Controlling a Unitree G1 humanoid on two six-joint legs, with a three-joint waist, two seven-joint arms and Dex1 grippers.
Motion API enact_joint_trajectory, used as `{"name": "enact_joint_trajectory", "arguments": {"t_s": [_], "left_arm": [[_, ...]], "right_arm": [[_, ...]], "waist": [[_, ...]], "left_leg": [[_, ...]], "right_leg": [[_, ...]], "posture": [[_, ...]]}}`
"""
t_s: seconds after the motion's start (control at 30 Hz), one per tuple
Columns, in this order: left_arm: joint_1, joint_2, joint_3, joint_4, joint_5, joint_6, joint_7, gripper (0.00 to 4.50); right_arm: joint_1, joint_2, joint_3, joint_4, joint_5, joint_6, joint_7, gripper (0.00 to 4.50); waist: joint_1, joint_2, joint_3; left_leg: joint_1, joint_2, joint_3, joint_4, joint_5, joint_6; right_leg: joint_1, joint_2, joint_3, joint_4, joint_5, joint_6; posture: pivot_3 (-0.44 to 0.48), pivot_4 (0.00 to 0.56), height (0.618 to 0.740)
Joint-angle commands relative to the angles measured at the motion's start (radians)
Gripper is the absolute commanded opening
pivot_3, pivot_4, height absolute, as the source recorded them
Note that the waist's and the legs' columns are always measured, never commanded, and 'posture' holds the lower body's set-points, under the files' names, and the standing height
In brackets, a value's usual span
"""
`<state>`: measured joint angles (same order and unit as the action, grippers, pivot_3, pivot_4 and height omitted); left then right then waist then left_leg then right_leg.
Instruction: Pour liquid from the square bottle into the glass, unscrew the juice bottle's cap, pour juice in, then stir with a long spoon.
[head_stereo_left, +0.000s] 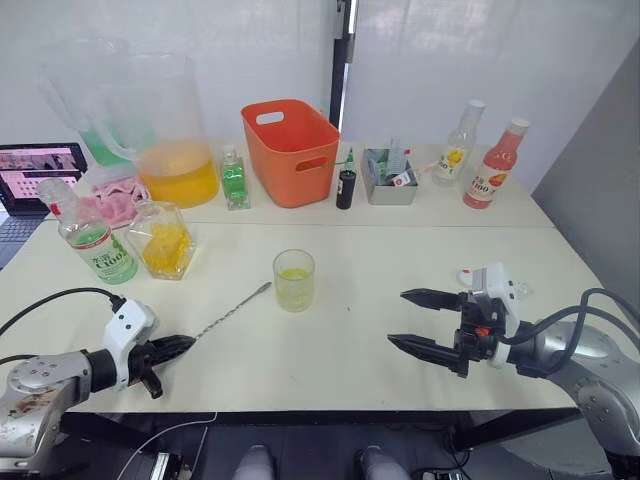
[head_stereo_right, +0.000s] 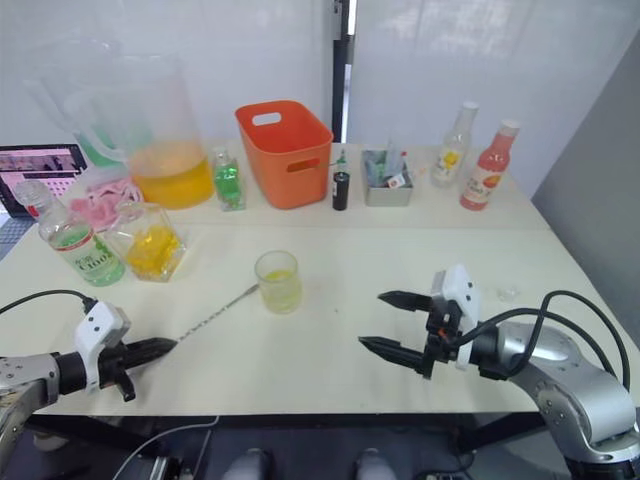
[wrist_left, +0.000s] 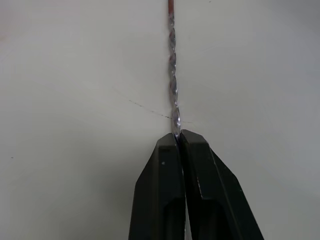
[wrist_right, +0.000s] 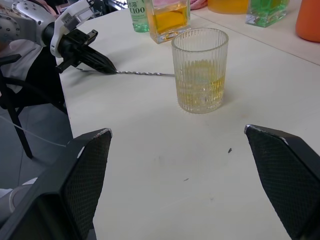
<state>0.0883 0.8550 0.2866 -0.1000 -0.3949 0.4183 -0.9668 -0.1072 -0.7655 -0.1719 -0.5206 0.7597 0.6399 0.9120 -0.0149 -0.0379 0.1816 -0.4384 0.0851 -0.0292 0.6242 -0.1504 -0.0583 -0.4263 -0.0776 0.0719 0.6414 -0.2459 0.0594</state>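
The juice bottle label reads "C100"; the pink bottle reads "100".

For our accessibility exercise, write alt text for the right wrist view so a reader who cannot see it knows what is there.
A ribbed glass holding a little yellow liquid stands on a pale table, framed by the open right gripper. Behind it, the left gripper is shut on the end of a long spoon that lies on the table pointing toward the glass.

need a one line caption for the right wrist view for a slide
Open right gripper faces the glass of yellow liquid while the left gripper pinches the long spoon lying on the table.
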Motion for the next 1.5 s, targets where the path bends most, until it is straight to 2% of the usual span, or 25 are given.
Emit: {"name": "enact_joint_trajectory", "arguments": {"t_s": [0.03,0.13,0.23,0.5,0.77,0.87,1.1,1.23,1.5], "left_arm": [[-0.013,0.037,-0.013,0.019,0.013,0.023,-0.021,1.29],[-0.032,0.066,-0.021,0.014,0.005,0.053,-0.042,2.27],[-0.108,0.119,-0.055,0.026,0.014,0.094,-0.066,3.19],[-0.226,0.193,-0.195,-0.009,0.069,0.204,-0.084,3.19],[-0.174,0.199,-0.241,-0.075,0.111,0.246,-0.051,3.19],[-0.130,0.216,-0.242,-0.101,0.125,0.235,-0.058,2.35],[-0.101,0.211,-0.209,-0.064,0.152,0.178,-0.031,0.02],[-0.136,0.201,-0.195,0.017,0.175,0.104,-0.009,0.02],[-0.263,0.109,-0.094,0.086,0.098,0.007,0.024,0.02]], "right_arm": [[-0.007,0.008,-0.016,-0.032,0.002,-0.030,-0.012,4.50],[-0.009,0.012,-0.014,-0.033,0.001,-0.030,-0.014,4.50],[-0.008,0.020,-0.009,-0.035,0.001,-0.030,-0.021,4.50],[0.009,0.036,-0.003,-0.052,-0.006,-0.038,-0.040,4.50],[0.035,0.039,-0.008,-0.071,-0.007,-0.046,-0.060,4.50],[0.036,0.038,-0.005,-0.070,-0.011,-0.051,-0.060,4.50],[0.022,0.033,0.007,-0.056,-0.041,-0.079,-0.053,4.50],[0.014,0.031,0.009,-0.049,-0.043,-0.075,-0.051,4.50],[-0.079,0.022,0.005,-0.009,-0.025,0.019,-0.120,4.50]], "waist": [[0.001,0.000,0.000],[0.001,0.000,0.000],[0.001,0.000,0.000],[0.002,0.000,0.000],[0.002,0.001,0.000],[0.000,0.002,0.000],[-0.002,0.005,-0.002],[0.001,0.007,-0.003],[0.004,0.006,-0.001]], "left_leg": [[0.000,0.000,0.000,0.000,0.000,0.000],[0.000,0.000,0.000,0.000,0.000,0.000],[0.000,0.000,0.000,0.000,0.000,0.000],[-0.001,0.000,0.001,-0.001,0.002,0.003],[-0.001,0.000,0.001,-0.001,0.002,0.003],[0.000,0.000,0.001,-0.001,0.002,0.003],[0.000,0.000,0.001,-0.001,0.002,0.003],[0.001,0.000,0.001,-0.001,0.002,0.003],[0.002,0.000,0.001,0.000,0.001,0.002]], "right_leg": [[0.000,0.000,0.000,0.000,0.000,0.000],[0.000,0.000,0.000,0.000,0.000,0.000],[0.000,0.000,0.000,0.000,0.000,0.000],[-0.001,0.000,0.000,-0.001,0.000,0.000],[0.000,0.000,0.000,0.000,0.000,0.000],[0.000,0.000,0.000,0.000,0.000,0.000],[0.000,0.000,0.000,0.000,0.000,0.000],[0.000,0.000,0.000,0.000,0.000,0.000],[0.001,0.000,0.000,0.001,0.000,-0.001]], "posture": [[0.000,0.150,0.703],[0.000,0.150,0.703],[0.000,0.150,0.703],[0.000,0.150,0.703],[0.000,0.150,0.703],[0.000,0.150,0.703],[0.000,0.150,0.703],[0.000,0.150,0.703],[0.000,0.150,0.703]]}}
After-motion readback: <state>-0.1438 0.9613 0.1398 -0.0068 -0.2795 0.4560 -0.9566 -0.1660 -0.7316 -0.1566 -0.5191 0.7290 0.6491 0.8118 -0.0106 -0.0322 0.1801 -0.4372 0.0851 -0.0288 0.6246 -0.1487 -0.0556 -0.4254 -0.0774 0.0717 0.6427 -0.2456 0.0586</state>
